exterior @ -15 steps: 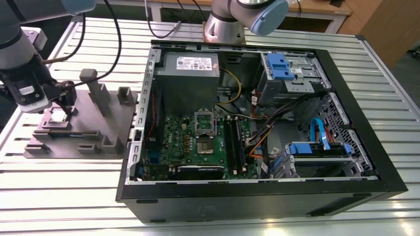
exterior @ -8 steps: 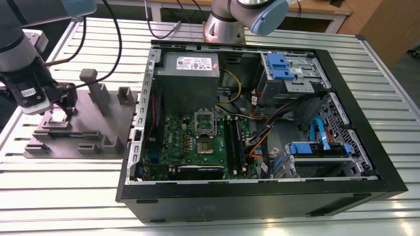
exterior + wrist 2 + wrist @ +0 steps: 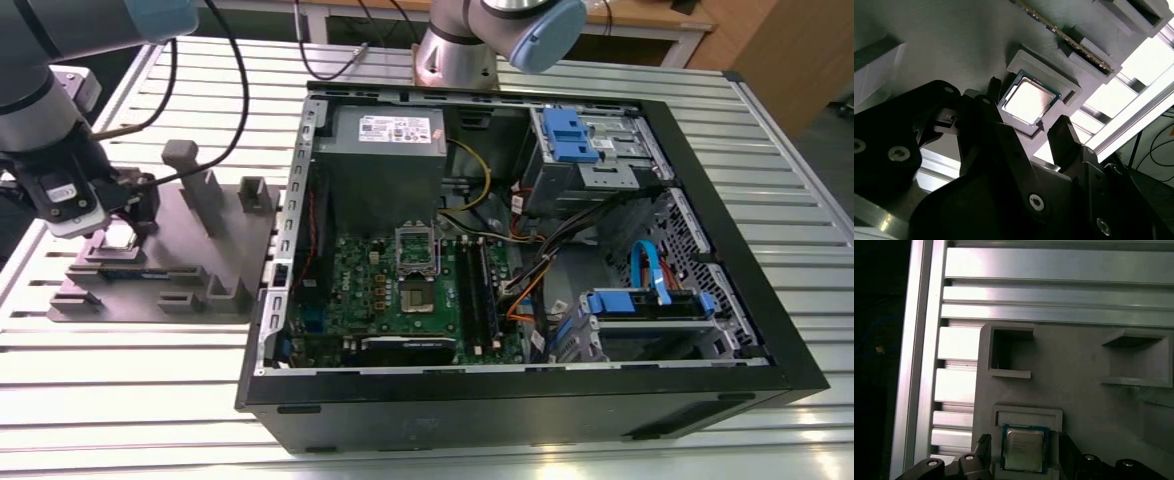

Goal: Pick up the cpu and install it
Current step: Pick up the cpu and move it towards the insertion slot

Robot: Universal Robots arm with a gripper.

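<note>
The cpu is a small square chip with a silvery top. It lies flat in a shallow recess of the grey moulded plate at the exterior view's left. My gripper hangs just above it, open, with one black finger on each side. Both wrist views show the cpu lying between the fingertips, with a small gap on each side. The gripper holds nothing. The silver-framed socket with a dark centre sits on the green board inside the open computer case.
The black case lies open on the slatted metal table, right of the plate. Inside are a grey box, blue drive brackets and loose cables. Tall grey posts rise from the plate near the gripper. A second arm's base stands behind the case.
</note>
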